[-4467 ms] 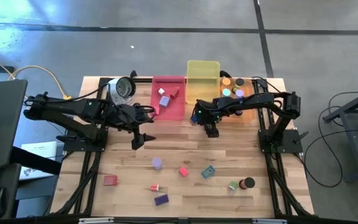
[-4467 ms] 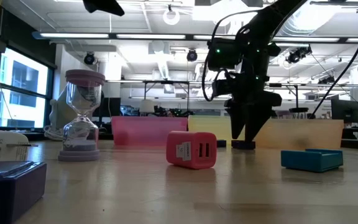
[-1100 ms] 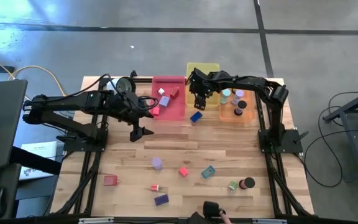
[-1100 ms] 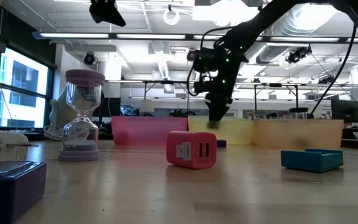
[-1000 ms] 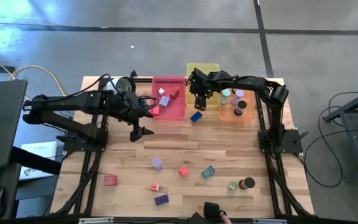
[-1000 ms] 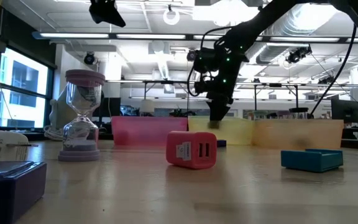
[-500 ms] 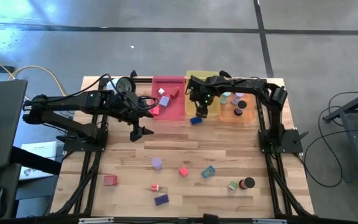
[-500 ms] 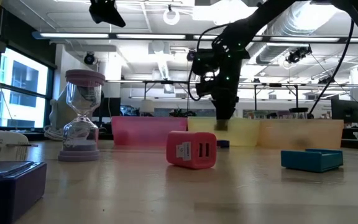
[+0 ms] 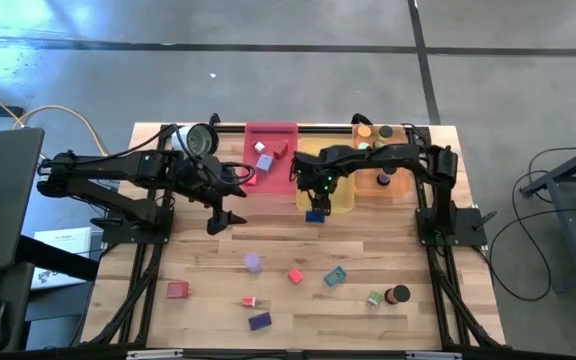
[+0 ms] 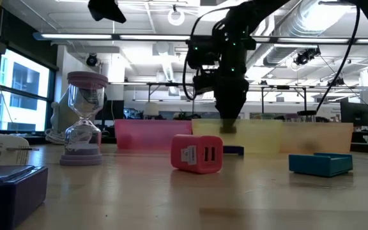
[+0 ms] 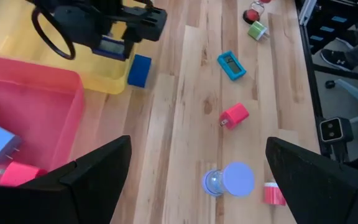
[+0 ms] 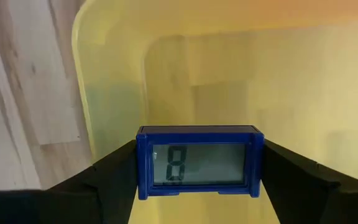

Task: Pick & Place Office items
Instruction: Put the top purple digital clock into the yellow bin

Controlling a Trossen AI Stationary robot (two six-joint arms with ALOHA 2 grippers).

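Right gripper: at the near edge of the yellow tray, fingers clamped on either side of a blue block with a small digital display; in the wrist view the block sits squarely between the fingers with the tray's yellow floor behind it. From table height the same gripper's fingertips are behind the tray's near wall.

Left gripper: above bare surface, at about 9 o'clock from the yellow tray, fingers spread wide with nothing between them.

Pink tray: just beside the yellow tray at its 9 o'clock; holds a pale blue block and red pieces.

Orange tray: at the yellow tray's 3 o'clock, partly under the right arm; round discs lie along its far edge.

Loose on the surface, toward 6 o'clock:
- lavender cylinder
- small red block
- teal block
- red block
- purple block
- black disc

Round silver-and-white object: far corner, near the pink tray's 9 o'clock.
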